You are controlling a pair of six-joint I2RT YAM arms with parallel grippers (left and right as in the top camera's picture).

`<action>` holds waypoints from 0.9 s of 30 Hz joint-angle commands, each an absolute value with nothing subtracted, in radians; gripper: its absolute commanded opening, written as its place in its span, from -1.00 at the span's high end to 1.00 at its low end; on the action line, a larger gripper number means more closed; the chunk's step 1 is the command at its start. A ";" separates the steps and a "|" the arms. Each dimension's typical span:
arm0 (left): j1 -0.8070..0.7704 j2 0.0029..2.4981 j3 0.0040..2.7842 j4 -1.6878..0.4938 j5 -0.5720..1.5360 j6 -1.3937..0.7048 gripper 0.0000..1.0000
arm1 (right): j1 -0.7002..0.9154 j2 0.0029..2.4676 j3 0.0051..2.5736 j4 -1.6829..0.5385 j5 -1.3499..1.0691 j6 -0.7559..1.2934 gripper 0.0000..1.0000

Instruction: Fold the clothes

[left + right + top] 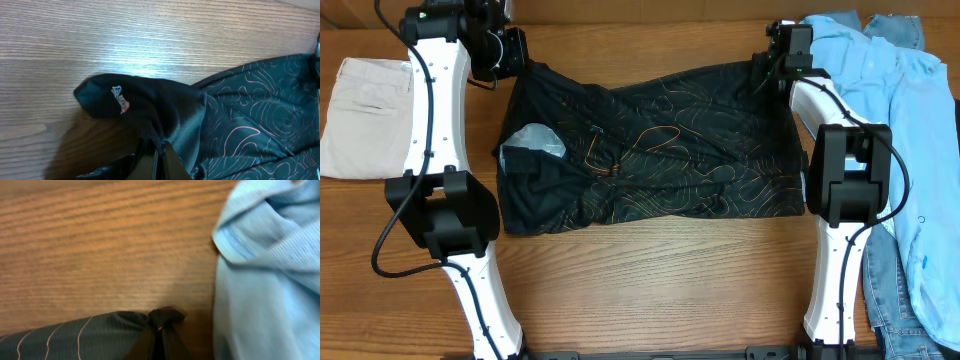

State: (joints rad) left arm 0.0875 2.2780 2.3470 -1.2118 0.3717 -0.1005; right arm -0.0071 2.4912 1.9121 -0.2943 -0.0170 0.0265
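The black sports shirt (650,145) with thin orange wavy lines lies spread across the middle of the table, rumpled, with a pale patch near its left side. My left gripper (517,62) is shut on the shirt's far left corner; in the left wrist view the fingers (160,150) pinch a fold of shirt (145,102) bearing a small colourful logo. My right gripper (763,68) is shut on the shirt's far right corner; in the right wrist view the fingers (160,330) pinch a bunched tip of the shirt (100,330).
A folded beige garment (362,115) lies at the left edge. A light blue shirt (910,150) and denim jeans (890,300) are piled at the right, close to my right gripper; the blue shirt (270,270) shows in the right wrist view.
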 commanded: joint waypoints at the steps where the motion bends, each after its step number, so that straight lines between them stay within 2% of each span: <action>1: 0.092 2.275 2.352 -1.224 0.384 -0.081 0.92 | -0.020 2.359 1.932 -0.327 0.023 0.038 0.88; 13: 0.091 2.275 2.352 -1.321 0.360 -0.022 0.92 | -0.027 2.146 1.932 -0.637 0.120 0.038 0.91; 27: 0.091 2.276 2.350 -1.538 0.345 -0.002 0.92 | -0.073 2.129 1.932 -1.117 0.157 0.082 0.92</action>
